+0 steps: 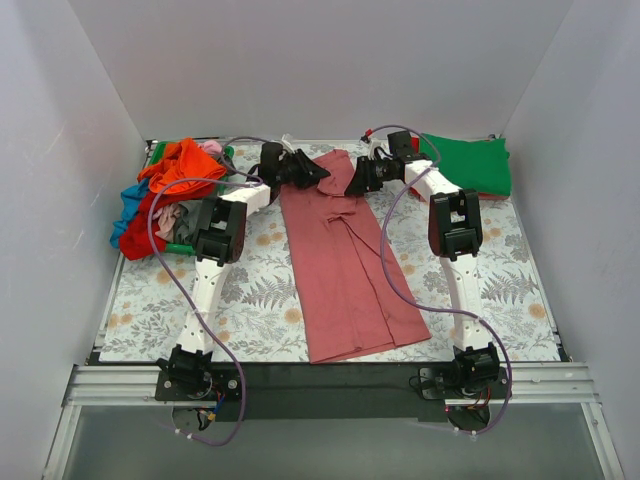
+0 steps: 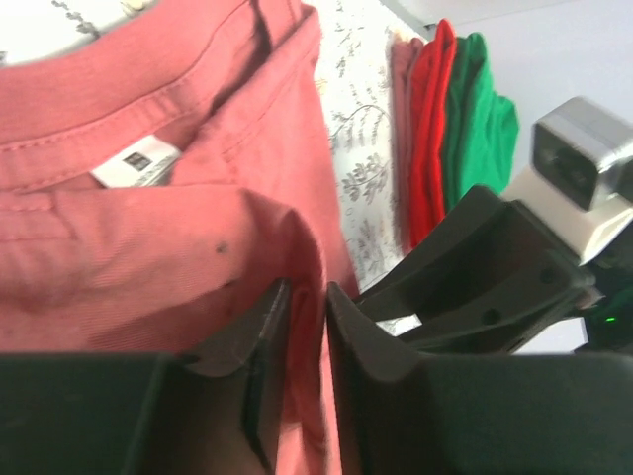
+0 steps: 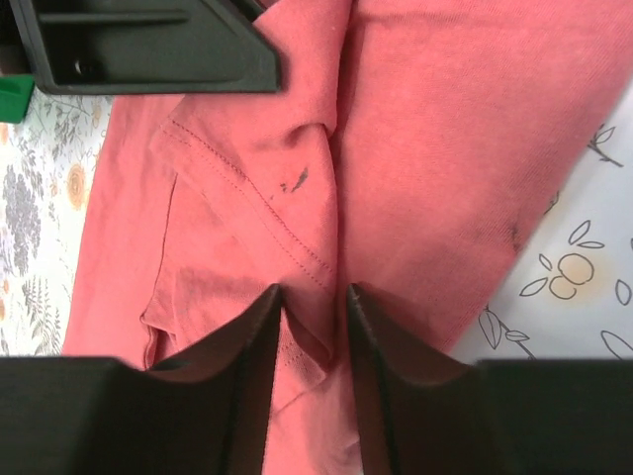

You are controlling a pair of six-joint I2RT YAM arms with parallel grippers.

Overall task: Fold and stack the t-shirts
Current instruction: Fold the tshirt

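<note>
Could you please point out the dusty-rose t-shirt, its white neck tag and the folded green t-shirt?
dusty-rose t-shirt [image 1: 345, 270]: top external view, middle of its body.
white neck tag [image 2: 136, 164]: left wrist view, centre of the tag.
green t-shirt [image 1: 468, 165]: top external view, its upper face.

left arm [image 1: 210, 285] and right arm [image 1: 461, 288]: white links, black joint housings, purple cables [image 1: 383, 235]; fingers [image 2: 361, 366] matte black, wedge-shaped.

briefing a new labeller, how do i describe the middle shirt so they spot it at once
On the floral table covering, look down the middle. The dusty-rose t-shirt lies there as one long flat band. Unlike the jumbled pile of shirts far left and the folded green t-shirt far right, it is spread out.
</note>
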